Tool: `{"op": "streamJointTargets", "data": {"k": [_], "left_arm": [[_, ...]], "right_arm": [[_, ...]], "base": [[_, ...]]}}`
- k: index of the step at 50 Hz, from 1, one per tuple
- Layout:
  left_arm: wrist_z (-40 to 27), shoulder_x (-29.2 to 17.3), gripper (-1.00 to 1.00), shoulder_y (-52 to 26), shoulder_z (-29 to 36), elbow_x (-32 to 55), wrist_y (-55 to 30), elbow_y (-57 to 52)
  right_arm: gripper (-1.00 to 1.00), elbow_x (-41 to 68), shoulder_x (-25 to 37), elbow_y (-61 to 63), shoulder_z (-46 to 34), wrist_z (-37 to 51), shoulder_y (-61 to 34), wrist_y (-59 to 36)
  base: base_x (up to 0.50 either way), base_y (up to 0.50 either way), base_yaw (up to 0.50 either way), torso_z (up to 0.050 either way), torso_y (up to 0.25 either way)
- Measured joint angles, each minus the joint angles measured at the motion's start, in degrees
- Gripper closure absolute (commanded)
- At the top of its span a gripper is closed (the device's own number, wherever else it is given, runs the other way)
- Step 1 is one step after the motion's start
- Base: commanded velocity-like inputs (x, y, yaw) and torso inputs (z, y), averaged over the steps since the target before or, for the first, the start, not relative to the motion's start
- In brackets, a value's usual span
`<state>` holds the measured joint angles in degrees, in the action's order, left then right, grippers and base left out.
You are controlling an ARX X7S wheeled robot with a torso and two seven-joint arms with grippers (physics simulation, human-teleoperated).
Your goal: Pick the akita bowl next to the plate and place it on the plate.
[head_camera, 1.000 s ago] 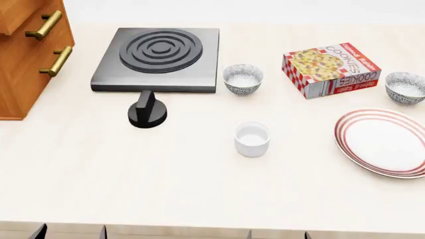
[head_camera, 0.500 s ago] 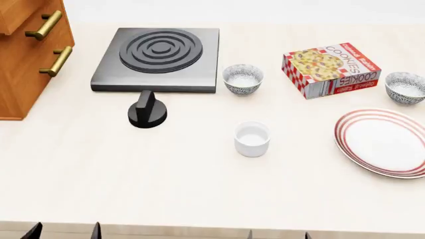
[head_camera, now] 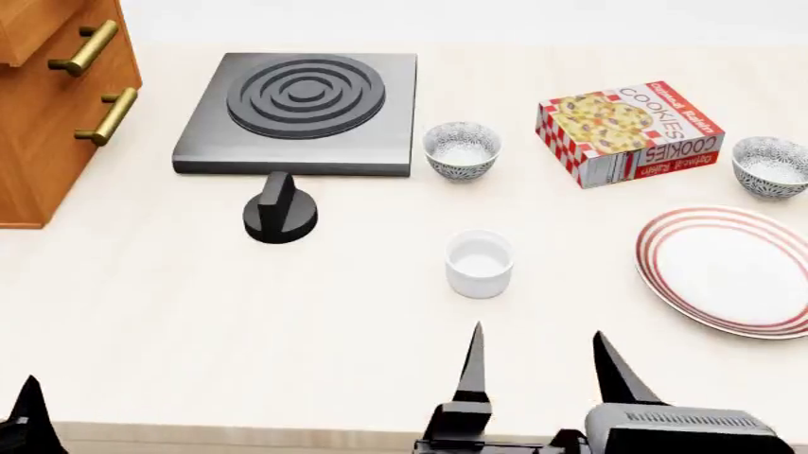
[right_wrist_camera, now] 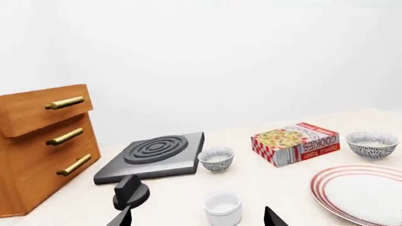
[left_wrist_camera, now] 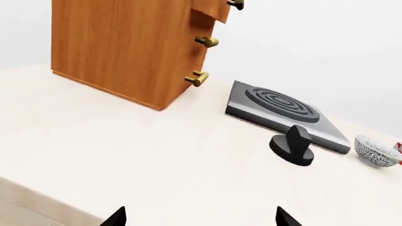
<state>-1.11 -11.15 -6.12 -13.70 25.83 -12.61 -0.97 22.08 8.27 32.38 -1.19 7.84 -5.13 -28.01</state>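
Basically nothing of the task was done. Biggest first: the counter [head_camera: 189,331] carried everything, and the plate [head_camera: 726,270] sat bare at the head view's right edge, red rings showing, nothing on it. Two speckled bowls were out. The akita bowl [head_camera: 770,165] meant by the task was the one just beyond the plate's far rim, beside the cookie box [head_camera: 629,130]; it stood upright on the counter, apart from the plate and untouched. The other speckled bowl [head_camera: 463,149] stood just beside the hob [head_camera: 301,112], well apart from the plate, so judged not the target. A white cup [head_camera: 480,264] stood between them, nearer the robot.

Everything was left: reach, grasp, lift, carry over the rim, set down, release.

Tools: the right gripper [head_camera: 543,364] showed at the bottom of the head view, two dark fingers spread wide with bare counter between them, gripping nothing, touching nothing. It pointed toward the cup, well short of the target bowl. Right wrist view showed the same, fingertips [right_wrist_camera: 271,217] parted at the frame bottom, nothing between. The left gripper [left_wrist_camera: 197,219] showed only two tips in its wrist view, also spread and empty, at the counter's front left edge, well short of the hob knob [left_wrist_camera: 293,146]. Neither arm was near the bowl.
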Motion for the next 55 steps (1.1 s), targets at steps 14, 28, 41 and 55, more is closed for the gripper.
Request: {"op": "streamJointTargets", "data": {"k": [14, 28, 41, 55], "left_arm": [[0.4, -0.5, -1.00, -0.8, -1.6, 1.4, 1.4, 2.5], [0.3, -0.8, -1.00, -1.1, -1.8, 1.8, 1.9, 3.3], [-0.1, -0.9, -1.00, -1.2, -1.5, 2.0, 2.1, 3.7], [-0.4, -1.2, -1.00, -1.1, -1.2, 2.2, 2.1, 3.6]], "right_arm": [[-1.00, 5.3, 2.1, 9.0, 1.3, 2.6, -7.4, -8.6], [-1.00, 7.0, 3.1, 10.3, 1.5, 3.3, -9.4, -10.2], [-1.00, 8.1, 3.5, 10.1, 1.7, 3.9, -9.9, -10.7], [-1.00, 9.0, 4.0, 10.0, 1.9, 4.6, -10.0, -11.1]], "base": [[0.00, 0.00, 0.00, 0.000, 0.000], [0.00, -0.21, 0.00, 0.000, 0.000], [0.00, -0.33, 0.00, 0.000, 0.000], [0.00, -0.32, 0.00, 0.000, 0.000]]}}
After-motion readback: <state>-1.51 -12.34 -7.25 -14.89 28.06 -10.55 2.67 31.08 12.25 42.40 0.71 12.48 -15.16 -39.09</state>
